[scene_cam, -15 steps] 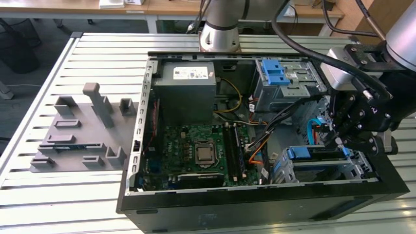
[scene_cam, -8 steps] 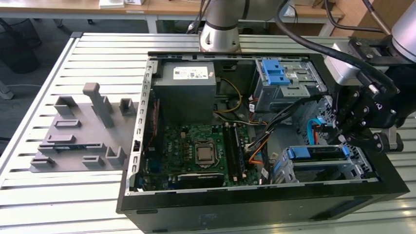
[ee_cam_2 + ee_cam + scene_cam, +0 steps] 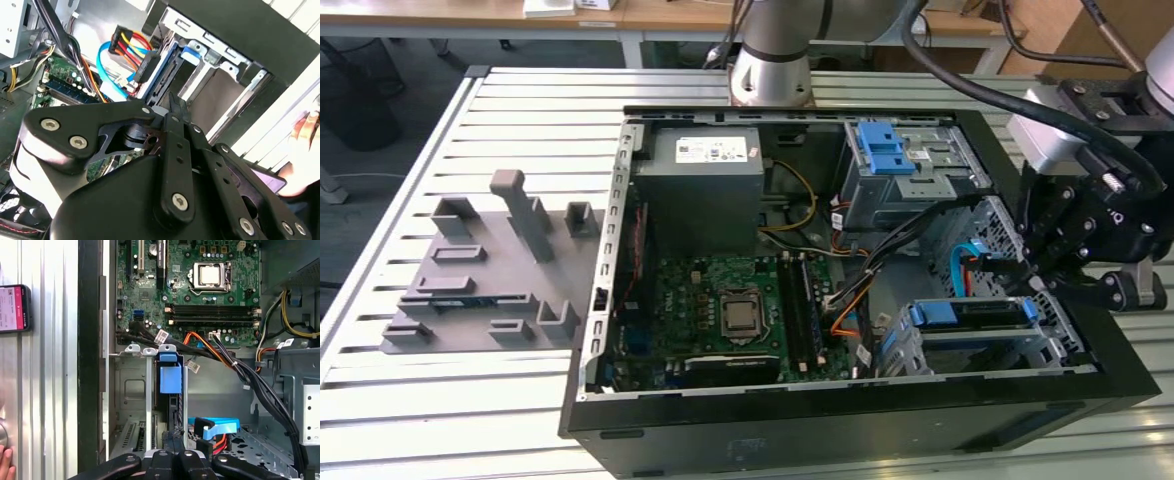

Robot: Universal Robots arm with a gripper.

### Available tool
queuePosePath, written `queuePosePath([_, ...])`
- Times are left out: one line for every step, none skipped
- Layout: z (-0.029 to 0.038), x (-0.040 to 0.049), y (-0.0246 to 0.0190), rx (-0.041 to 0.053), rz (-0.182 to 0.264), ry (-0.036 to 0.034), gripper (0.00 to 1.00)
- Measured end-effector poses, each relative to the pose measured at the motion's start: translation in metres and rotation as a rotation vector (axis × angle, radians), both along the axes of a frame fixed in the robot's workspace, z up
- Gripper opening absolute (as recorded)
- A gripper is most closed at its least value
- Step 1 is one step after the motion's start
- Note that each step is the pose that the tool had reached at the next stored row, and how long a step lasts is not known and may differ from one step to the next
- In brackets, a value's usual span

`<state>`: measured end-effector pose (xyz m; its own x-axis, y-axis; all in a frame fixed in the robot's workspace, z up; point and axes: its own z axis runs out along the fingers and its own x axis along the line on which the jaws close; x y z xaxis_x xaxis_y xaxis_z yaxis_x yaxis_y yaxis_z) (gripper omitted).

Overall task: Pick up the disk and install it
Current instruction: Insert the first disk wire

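The disk (image 3: 981, 313) sits on edge in the lower drive bay of the open computer case (image 3: 854, 415), at the exterior view's right. Its bright blue carrier frame (image 3: 170, 377) stands between the silver bay rails, also seen as a blue strip (image 3: 187, 52) in the second wrist view. My gripper (image 3: 1034, 285) hangs just over the bay's far end. Its black fingertips (image 3: 175, 102) are pressed together in a narrow point by the disk's edge, with nothing seen between them. In the first wrist view the gripper (image 3: 173, 437) lies directly over the disk's thin dark edge.
A plug with coloured wires (image 3: 142, 65) and a blue cable (image 3: 107, 65) crowd the bay. The motherboard (image 3: 734, 310), grey power-supply box (image 3: 707, 175) and silver cage with blue latch (image 3: 894, 150) share the case. A grey fixture (image 3: 480, 270) lies on the table. A hand (image 3: 305, 130) and phone (image 3: 12, 307) are beside the case.
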<state>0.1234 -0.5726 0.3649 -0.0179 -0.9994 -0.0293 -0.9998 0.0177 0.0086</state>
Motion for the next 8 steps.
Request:
queuePosePath([-0.0001,0.0013,-0.0001,0.0001,0.0,-0.0001,0.11])
queuePosePath([-0.0002,0.0095,0.0012,0.0003,0.0,0.0,0.11])
queuePosePath([-0.0001,0.0099,0.0016,0.0002,0.0,0.0,0.11])
queuePosePath([-0.0001,0.01,0.0021,0.0001,0.0,0.0,0.11])
queuePosePath([-0.0001,0.01,0.0027,0.0001,0.0,-0.0001,0.11])
queuePosePath([-0.0001,0.01,0.0035,0.0001,0.0,-0.0003,0.11])
queuePosePath([-0.0002,0.0101,0.0054,0.0002,0.0,-0.0004,0.11])
queuePosePath([-0.0002,0.0101,0.0075,0.0003,0.0,-0.0004,0.11])
